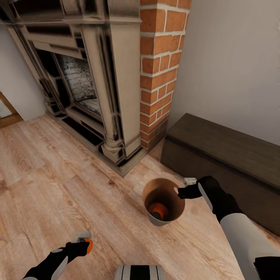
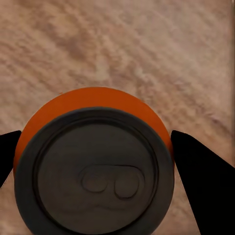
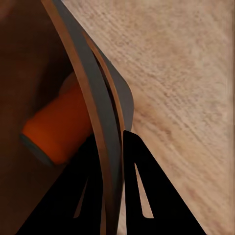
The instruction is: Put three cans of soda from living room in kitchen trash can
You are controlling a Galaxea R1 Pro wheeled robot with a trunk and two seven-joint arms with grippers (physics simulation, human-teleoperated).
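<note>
Up close in the left wrist view: an orange can of soda (image 2: 93,161), dull grey top with a pull tab, squeezed between the two black fingers of the left gripper (image 2: 93,161). Tiny from the head camera, just an orange dot (image 1: 89,245) at the end of the left gripper (image 1: 84,245), above the wood plank floor (image 1: 46,186).

Round tash can (image 1: 163,205) beside a dark wooden bench (image 1: 225,155), brown inside, pale outside. Right gripper (image 1: 180,192) pinched shut on its rim. Rim (image 3: 105,127) looks thin and curved between the black fingers (image 3: 142,191) in the right wrist view.

Inside the bin, a second orange can (image 3: 58,127) lying on its side. Something dark beside it (image 1: 156,214), too hard to make out.

Behind: ornate fireplace (image 1: 89,77), bumpy red brick chimney (image 1: 161,70), smooth grey wall (image 1: 233,58).
</note>
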